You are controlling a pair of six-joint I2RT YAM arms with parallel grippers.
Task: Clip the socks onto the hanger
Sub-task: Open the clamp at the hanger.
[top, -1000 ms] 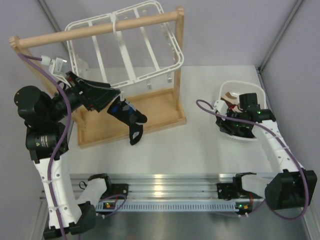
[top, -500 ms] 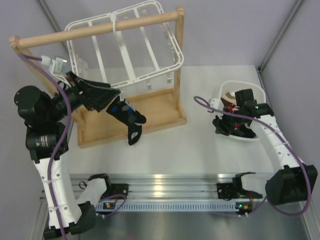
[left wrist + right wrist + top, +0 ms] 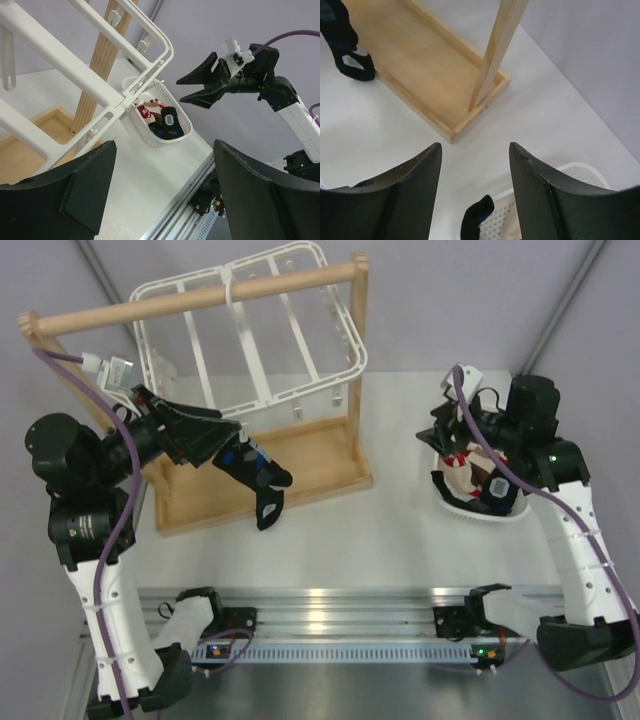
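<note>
One thing has changed in the last moment, and it is on my right side. My right fingers were down among the laundry in the white basket a second ago. They have come up out of it and now hang above its far rim, turned towards the hanger. They spread as they rose, and they stand apart with nothing between them. Through my right wrist camera I see only bare tabletop in the gap, and the dark toe of a black sock poking up at the basket's rim below. So I judge that the reach came away empty. That sock and the red and white one are in the basket, not yet picked.

My left fingers have not moved. They are wide apart, holding nothing, poised right at the near corner of the hanger. Just beside their tips dangles the sock with blue and white patches, its toe down at the front edge of the wooden stand's tray. It seems to hang from a corner clip, though I cannot make out the clip's bite itself.

Beyond it, the hanger is hooked on the stand's rail, tilted, and the other clips I can see carry nothing. One sock looks done. For the next I must go back into the basket and get a proper hold.
</note>
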